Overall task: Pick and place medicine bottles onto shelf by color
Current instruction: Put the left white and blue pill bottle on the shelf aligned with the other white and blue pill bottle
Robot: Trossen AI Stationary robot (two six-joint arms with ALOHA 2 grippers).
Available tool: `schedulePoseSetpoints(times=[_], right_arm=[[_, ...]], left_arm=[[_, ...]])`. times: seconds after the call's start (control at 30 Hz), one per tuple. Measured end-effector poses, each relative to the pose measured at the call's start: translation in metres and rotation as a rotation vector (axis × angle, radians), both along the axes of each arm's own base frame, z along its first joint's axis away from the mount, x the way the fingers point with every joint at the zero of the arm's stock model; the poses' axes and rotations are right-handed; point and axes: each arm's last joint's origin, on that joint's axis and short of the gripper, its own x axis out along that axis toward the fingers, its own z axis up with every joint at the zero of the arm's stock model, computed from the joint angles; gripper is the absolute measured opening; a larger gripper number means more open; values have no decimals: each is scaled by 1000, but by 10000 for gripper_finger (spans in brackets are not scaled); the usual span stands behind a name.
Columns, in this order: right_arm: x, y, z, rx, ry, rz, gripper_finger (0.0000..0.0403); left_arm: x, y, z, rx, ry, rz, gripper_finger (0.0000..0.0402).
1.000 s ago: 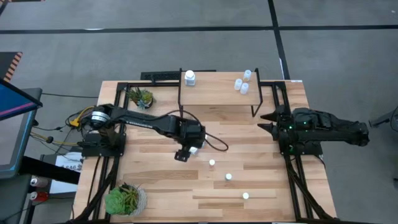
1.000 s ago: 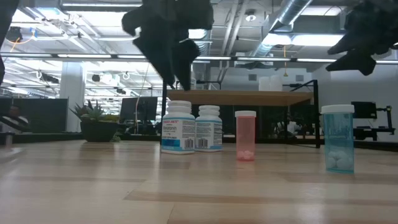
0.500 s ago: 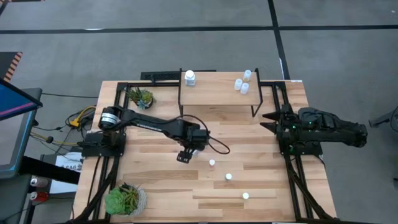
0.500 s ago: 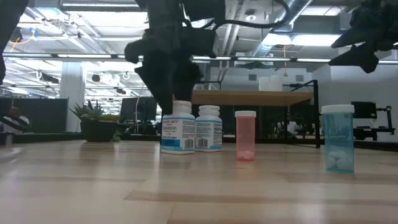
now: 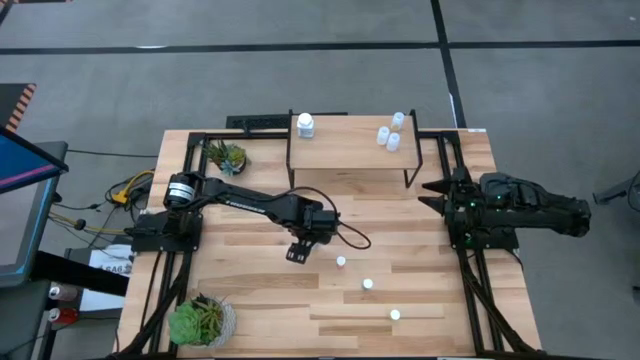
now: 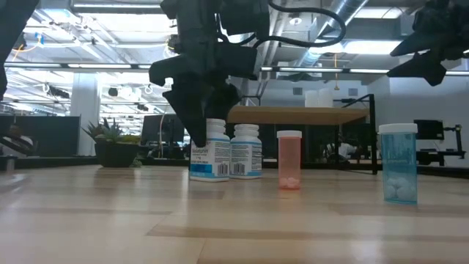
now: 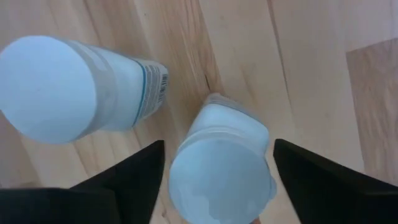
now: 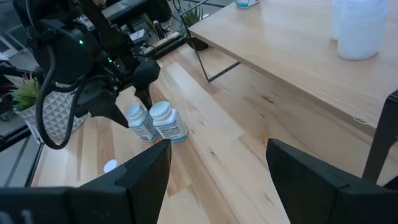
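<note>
Lowered since earlier, left tool point(image 7: 214, 171) straddles one white bottle point(image 7: 221, 168) — fingers apart — its twin point(image 7: 68, 87) crowding alongside.

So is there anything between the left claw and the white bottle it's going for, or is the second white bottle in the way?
Nothing visible blocks it. The left claw is open with one white bottle between its fingers. The second white bottle stands close beside it, outside the fingers.

Open-plan lab (exposed ceiling ducts point(image 6: 352, 22))
</note>
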Motion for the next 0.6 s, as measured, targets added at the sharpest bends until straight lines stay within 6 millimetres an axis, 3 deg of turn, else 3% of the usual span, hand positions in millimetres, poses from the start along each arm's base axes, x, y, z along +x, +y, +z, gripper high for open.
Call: schedulePoseSetpoints(times=[0.33,0.47,0.6], right_arm=[[0,0,0,-3,0,1,286],[0,0,0,-3,1,1,286],[0,0,0,-3,0,1,286]], left_arm=[[0,1,1,-53,-3,79,147],[0,3,5,-107,21,161,146],[2,5,22,-131,35,228,146]])
